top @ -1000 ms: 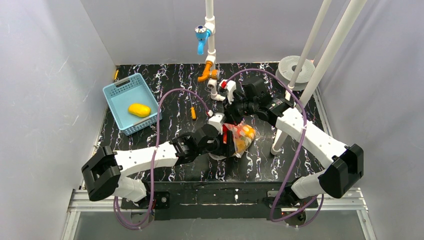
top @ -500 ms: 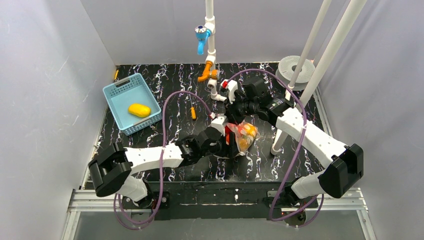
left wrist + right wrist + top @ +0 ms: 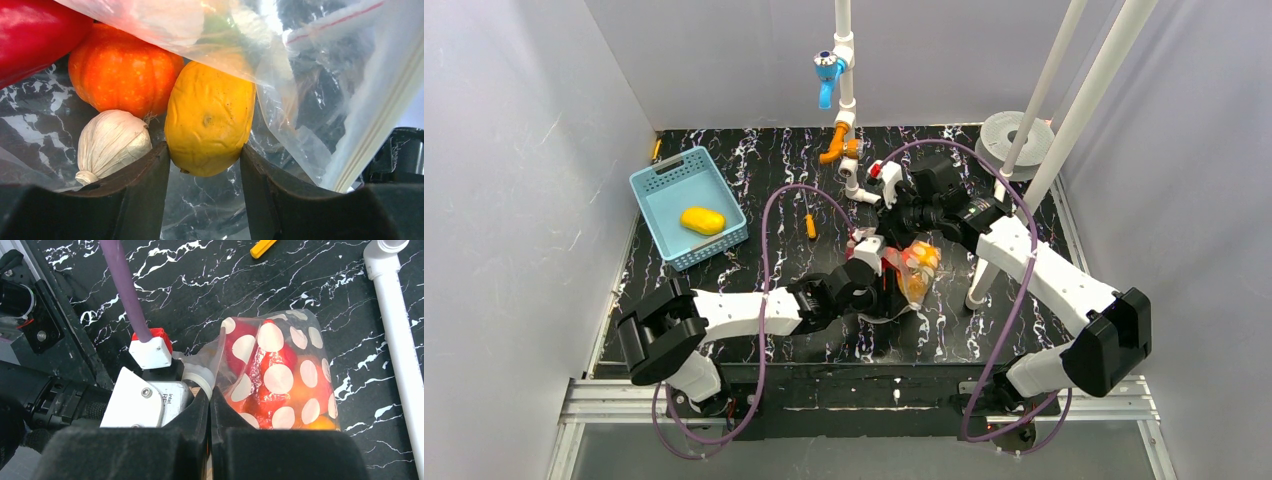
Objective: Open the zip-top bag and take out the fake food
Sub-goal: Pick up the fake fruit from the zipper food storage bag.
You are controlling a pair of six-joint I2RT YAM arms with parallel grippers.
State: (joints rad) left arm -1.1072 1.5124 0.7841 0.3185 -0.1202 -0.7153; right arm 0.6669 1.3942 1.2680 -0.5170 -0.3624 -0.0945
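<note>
Left wrist view: zip-top bag point(image 3: 310, 115) film overlaps the yellow fruit point(image 3: 210, 125).

We identify two arms of white moulded links point(image 3: 734, 310) and black joint housings point(image 3: 1114, 345), each fitted with a purple cable point(image 3: 122, 285), a white, red-capped connector block point(image 3: 150, 347) and black fingers point(image 3: 125, 200).

The zip-top bag point(image 3: 280, 380), clear with white polka dots, is held up mid-frame by the right gripper, mouth gaping leftward. Fake food point(image 3: 918, 264) is crowding inside: a yellow oblong piece point(image 3: 210, 117), an orange pumpkin point(image 3: 122, 72), a white garlic bulb point(image 3: 112, 142) and a red piece point(image 3: 30, 30). Another yellow piece point(image 3: 702, 220) is lying upper left in the top view.
</note>
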